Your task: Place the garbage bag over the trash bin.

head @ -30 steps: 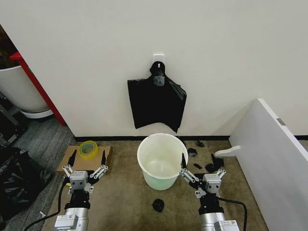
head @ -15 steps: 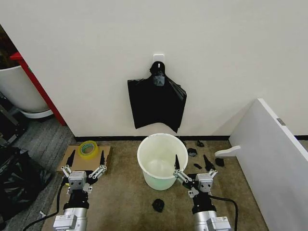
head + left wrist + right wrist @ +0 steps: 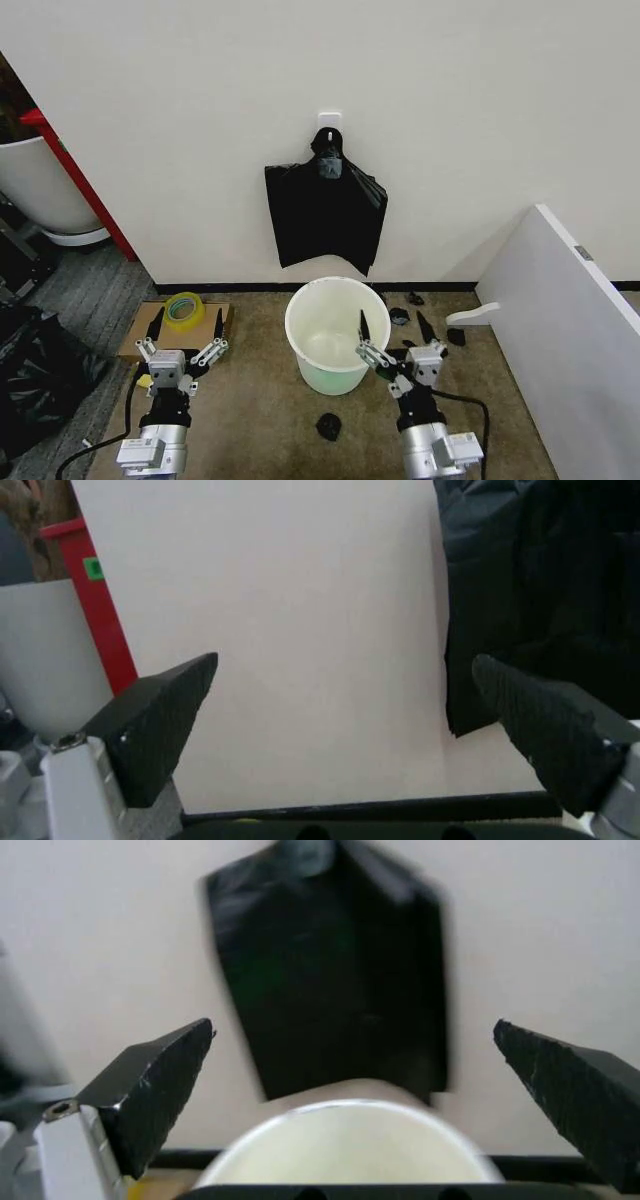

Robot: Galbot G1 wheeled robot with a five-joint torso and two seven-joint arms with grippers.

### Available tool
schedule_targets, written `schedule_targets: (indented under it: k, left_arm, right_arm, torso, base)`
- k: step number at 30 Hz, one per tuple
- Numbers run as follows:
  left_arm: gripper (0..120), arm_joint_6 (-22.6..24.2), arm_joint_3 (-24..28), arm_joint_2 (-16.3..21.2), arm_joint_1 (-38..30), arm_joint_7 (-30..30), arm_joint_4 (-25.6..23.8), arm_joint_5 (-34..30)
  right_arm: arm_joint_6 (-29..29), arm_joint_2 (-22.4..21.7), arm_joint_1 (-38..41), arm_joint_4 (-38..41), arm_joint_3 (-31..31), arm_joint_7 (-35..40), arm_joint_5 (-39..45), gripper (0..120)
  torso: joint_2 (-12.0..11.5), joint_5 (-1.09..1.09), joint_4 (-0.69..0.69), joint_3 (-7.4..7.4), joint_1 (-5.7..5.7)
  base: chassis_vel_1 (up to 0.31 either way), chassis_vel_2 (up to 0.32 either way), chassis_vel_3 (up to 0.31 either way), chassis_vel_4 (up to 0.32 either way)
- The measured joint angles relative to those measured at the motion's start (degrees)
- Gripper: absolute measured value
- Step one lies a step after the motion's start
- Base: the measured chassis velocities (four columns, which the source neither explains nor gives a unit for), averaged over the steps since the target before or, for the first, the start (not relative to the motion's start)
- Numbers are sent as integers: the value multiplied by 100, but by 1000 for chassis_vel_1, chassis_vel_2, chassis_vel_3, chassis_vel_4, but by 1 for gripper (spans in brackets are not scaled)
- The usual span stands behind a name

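Since a second ago the right gripper [image 3: 391, 333] has shifted left, now spread wide beside the bin [image 3: 335, 335] rim. Left gripper [image 3: 185, 330] hovers released, above the floor near the tape [image 3: 184, 309]. Bin stands empty below the bag bundle [image 3: 325, 212] on the wall.

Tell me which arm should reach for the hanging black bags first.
Right, probably. The right tool is open beside the trash bin, in line with the bag bundle hanging on the wall; the open left tool sits off by the tape roll.
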Motion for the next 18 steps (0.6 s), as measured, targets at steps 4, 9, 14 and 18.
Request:
schedule_targets:
  k: [4,9,14,18]
  left_arm:
    - [100,-9,-53,-5,51,1,-32,-4]
    - [100,-17,-116,-51,144,2,-99,13]
    - [100,-21,-148,-99,188,-1,-121,22]
    - [100,-21,-149,-127,197,-1,-125,49]
  right_arm:
    - [-216,-233,488,-164,-176,-156,595,100]
    - [-688,-536,1315,-347,-240,-186,1751,100]
    - [-1063,-626,2199,-683,-333,-150,2710,100]
    - [-1263,-595,2882,-947,-370,-77,3283,100]
  torso:
    - [0,0,0,0,0]
    - [0,0,0,0,0]
    - [0,0,0,0,1]
    - [0,-1,1,1,1]
  base:
    - [0,0,0,0]
    - [0,0,0,0]
    - [0,0,0,0]
    - [0,0,0,0]
